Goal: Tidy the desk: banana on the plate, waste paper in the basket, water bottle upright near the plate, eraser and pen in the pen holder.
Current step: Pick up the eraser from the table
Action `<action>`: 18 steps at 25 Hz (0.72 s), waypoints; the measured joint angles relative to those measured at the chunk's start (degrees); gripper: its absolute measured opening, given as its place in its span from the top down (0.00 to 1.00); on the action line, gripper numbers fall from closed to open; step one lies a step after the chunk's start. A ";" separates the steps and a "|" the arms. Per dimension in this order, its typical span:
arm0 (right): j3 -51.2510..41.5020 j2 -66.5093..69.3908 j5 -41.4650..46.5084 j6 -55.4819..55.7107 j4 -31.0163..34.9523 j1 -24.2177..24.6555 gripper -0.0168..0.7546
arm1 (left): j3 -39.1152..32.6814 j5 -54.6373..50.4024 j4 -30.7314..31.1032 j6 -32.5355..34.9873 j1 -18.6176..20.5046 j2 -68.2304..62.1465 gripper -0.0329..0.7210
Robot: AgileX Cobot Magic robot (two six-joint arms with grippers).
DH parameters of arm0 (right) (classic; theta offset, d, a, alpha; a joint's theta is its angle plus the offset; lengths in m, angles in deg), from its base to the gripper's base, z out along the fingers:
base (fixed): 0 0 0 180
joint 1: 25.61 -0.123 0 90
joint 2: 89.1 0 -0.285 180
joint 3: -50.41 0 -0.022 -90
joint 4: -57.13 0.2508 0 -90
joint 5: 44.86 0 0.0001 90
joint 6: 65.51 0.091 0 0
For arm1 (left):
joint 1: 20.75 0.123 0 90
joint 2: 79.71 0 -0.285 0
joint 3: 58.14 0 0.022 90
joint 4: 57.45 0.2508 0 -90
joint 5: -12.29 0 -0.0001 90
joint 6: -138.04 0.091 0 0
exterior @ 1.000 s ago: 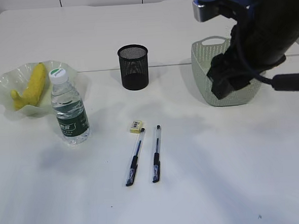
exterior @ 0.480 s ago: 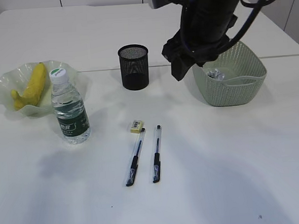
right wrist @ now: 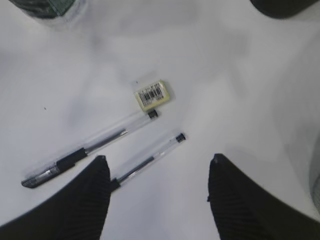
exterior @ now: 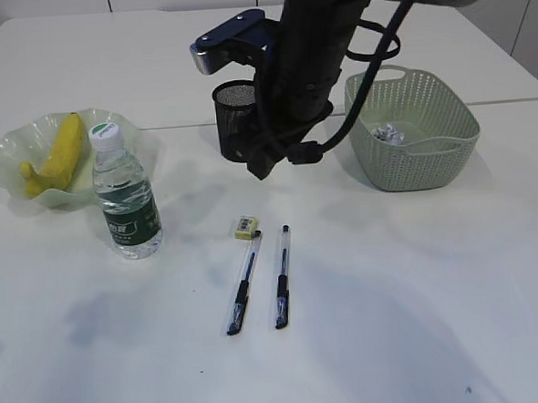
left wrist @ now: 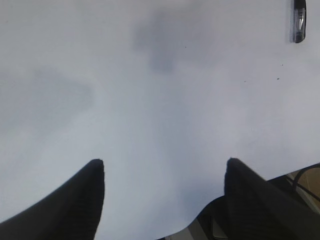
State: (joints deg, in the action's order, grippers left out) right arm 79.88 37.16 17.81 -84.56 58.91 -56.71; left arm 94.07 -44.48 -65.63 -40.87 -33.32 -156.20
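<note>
Two pens (exterior: 258, 279) lie mid-counter toward the near edge, the eraser (exterior: 245, 226) just beyond. Above them hangs the right gripper (right wrist: 157, 172), jaws apart, empty — next, probably, descend onto one. The pen holder (exterior: 240, 120) stands farther back.

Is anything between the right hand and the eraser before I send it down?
Nothing visible. The right hand is open above the table, and the eraser lies in plain view ahead of it. The two pens lie beside it, one tip close to the eraser.
</note>
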 joint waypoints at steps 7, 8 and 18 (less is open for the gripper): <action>5.95 7.13 -1.78 -0.75 5.34 -0.45 0.39 | 0.00 -2.46 -0.03 0.71 0.00 0.13 0.26; 6.73 8.27 -1.90 -0.75 5.86 -0.45 0.39 | 0.00 -2.89 -0.03 0.85 0.00 0.13 0.26; 8.71 13.86 -3.07 -2.87 7.22 -0.45 0.39 | 0.00 -0.76 -1.99 1.49 7.25 0.13 0.26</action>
State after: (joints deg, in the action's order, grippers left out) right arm 88.59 51.02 14.74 -87.42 66.12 -57.16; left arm 94.07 -45.24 -67.62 -39.37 -26.07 -156.07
